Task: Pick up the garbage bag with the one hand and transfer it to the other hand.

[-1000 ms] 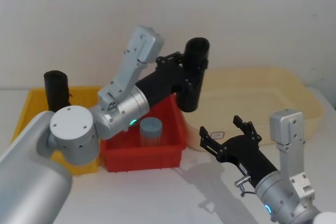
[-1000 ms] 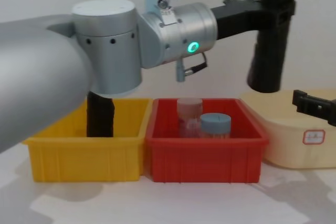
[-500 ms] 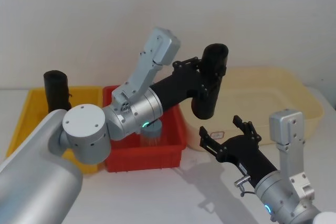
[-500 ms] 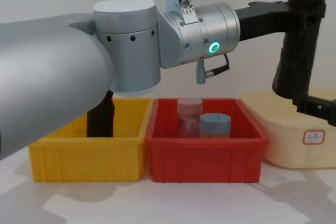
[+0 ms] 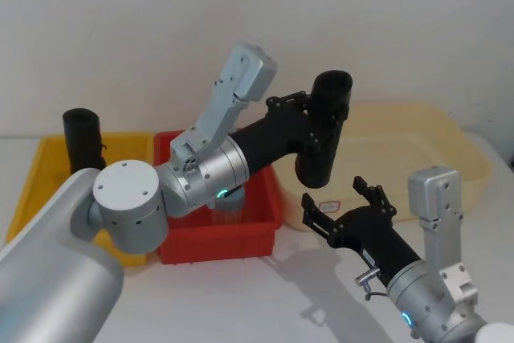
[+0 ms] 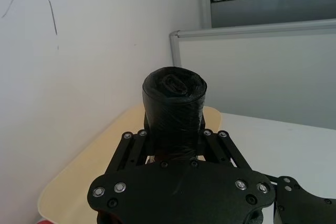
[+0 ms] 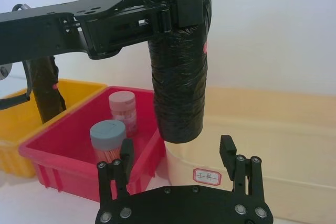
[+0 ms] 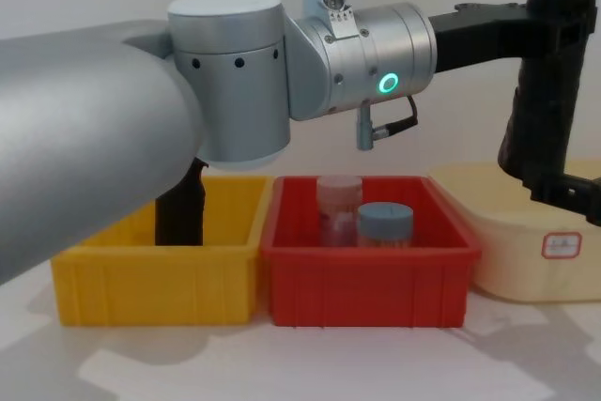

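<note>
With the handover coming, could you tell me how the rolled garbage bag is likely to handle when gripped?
The garbage bag is probably stiff: it hangs straight below the left gripper. Its wrinkled plastic may give slightly; being cylindrical, it could roll.

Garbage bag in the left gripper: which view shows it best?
Right wrist view: the garbage bag hangs upright, nearly full length, clamped by the left gripper. Head view has it smaller, from above; chest view puts it at the right edge; left wrist view faces its top end.
</note>
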`<state>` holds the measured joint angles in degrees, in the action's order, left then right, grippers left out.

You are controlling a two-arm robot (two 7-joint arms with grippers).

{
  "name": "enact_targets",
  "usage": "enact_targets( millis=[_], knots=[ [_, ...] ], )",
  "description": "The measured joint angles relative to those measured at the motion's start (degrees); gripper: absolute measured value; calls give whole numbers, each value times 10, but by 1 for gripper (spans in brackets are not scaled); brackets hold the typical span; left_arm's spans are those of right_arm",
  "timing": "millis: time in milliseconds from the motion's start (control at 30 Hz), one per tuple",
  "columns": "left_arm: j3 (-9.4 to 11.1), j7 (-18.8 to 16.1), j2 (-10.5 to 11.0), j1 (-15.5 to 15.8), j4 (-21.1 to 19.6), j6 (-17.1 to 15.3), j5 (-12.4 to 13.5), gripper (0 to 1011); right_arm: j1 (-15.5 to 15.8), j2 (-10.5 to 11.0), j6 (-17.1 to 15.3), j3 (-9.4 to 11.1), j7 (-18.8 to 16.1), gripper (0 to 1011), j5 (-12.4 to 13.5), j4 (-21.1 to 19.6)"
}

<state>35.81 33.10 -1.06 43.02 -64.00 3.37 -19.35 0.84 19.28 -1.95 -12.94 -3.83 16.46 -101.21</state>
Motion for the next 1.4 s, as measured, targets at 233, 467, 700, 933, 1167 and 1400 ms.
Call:
enact_targets(
  millis=[233,467,700,933,1167,1400],
  knots=[
    [1,2,1,-1,-2,-3,-2,379,-6,-9,4,0,3,1001,-2,6],
    [2,3,1,-1,-4,-5,-3,379,-20,-23,12,-1,9,1001,-7,22],
    [3,3,2,-1,-4,-5,-4,379,-33,-36,18,-1,12,1001,-10,39],
    [3,4,2,-1,-5,-6,-4,379,-45,-47,22,-2,12,1001,-12,57],
    [3,4,2,-1,-5,-6,-5,379,-62,-60,27,-2,10,1001,-14,80],
    [3,4,2,-1,-5,-6,-5,379,-80,-71,32,-2,8,1001,-16,100]
  ],
)
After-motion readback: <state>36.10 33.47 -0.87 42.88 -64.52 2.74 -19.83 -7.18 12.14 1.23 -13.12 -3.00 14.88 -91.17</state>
